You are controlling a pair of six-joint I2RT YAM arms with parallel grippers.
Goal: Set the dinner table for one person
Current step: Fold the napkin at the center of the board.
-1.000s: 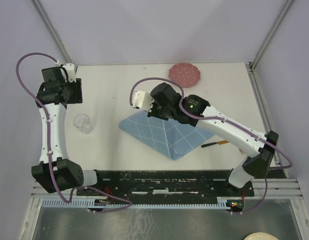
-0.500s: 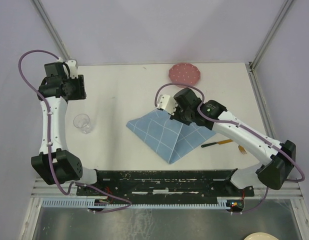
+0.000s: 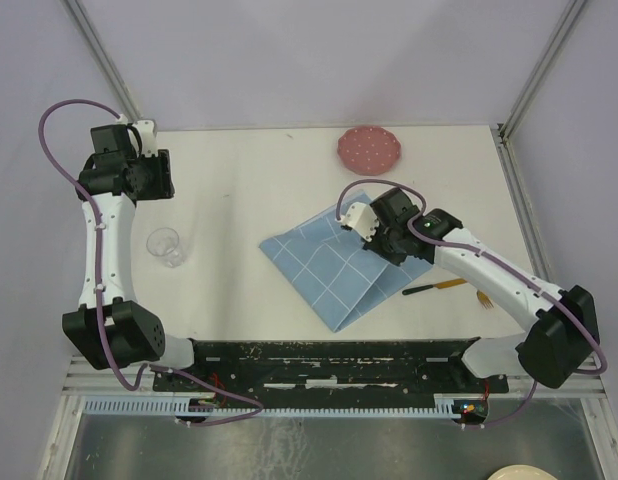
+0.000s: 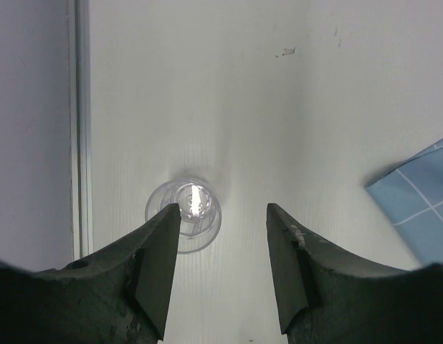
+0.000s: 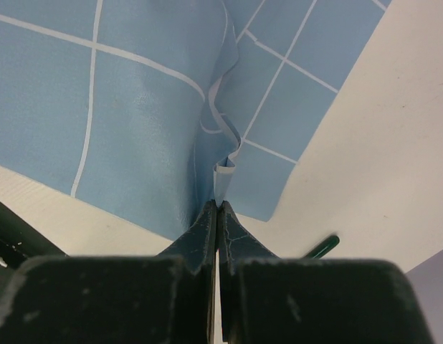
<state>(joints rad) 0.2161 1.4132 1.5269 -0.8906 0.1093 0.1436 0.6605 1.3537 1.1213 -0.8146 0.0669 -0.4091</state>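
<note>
right fingers (image 5: 204, 228) clench the blue placemat (image 3: 327, 272); left fingers (image 4: 158, 266) hang apart, holding nothing.

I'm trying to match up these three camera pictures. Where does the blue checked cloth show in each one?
Top external: the blue cloth lies on the table, a little right of the picture's centre.
Left wrist: only one corner shows, at the right edge.
Right wrist: the cloth fills the upper picture, a fold pinched in the right gripper.
Shared landmark: the white table beneath the cloth, seen in all three.
</note>
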